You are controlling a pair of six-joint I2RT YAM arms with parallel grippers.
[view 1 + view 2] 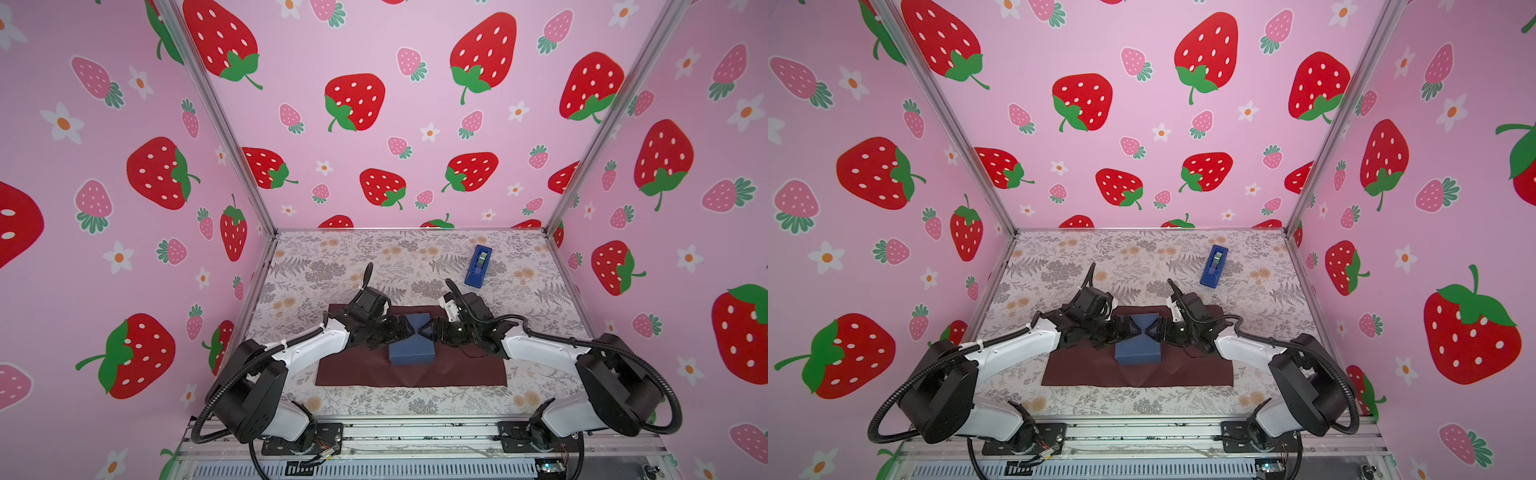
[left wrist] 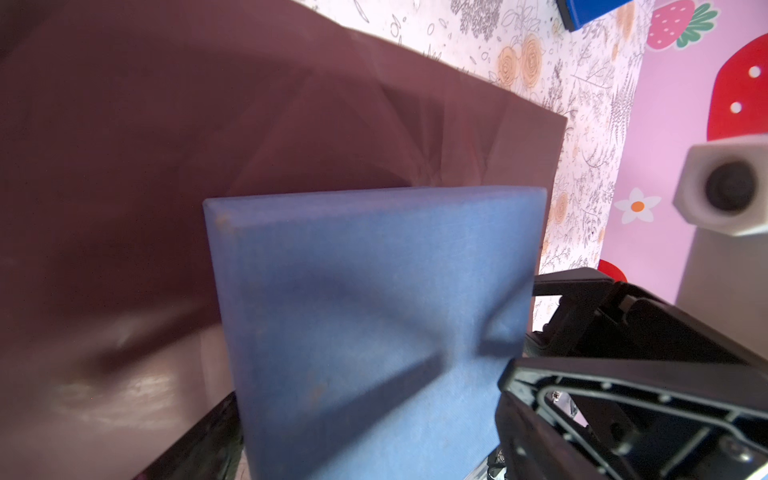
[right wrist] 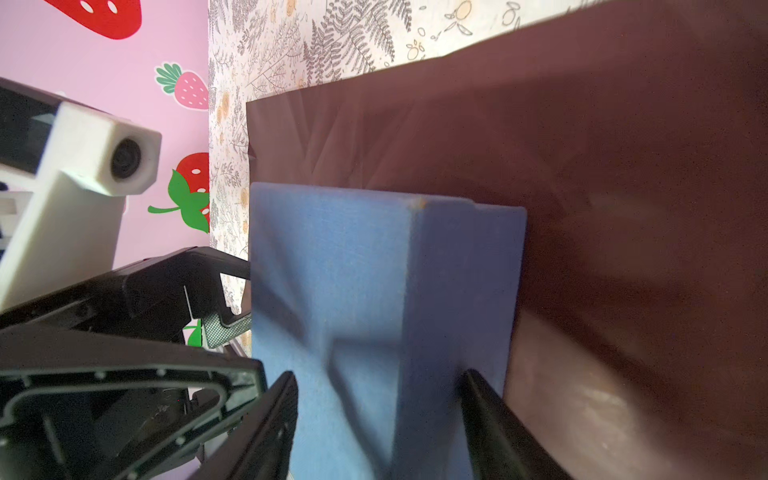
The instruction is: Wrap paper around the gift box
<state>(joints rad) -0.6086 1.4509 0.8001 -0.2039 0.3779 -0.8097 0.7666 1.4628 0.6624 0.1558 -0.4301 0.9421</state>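
Observation:
The slate-blue gift box rests on the middle of the flat maroon paper. My left gripper reaches over the box top from the left with its jaws spread wide. From the right, my right gripper meets it tip to tip. In the right wrist view the right gripper has its fingers apart astride a corner edge of the box. Whether they press on it I cannot tell. In the left wrist view the box fills the space in front of the left jaws.
A bright-blue tape dispenser lies on the floral tabletop at the back right. Strawberry-print walls close in the left, back and right sides. A metal rail at the front edge carries both arm bases.

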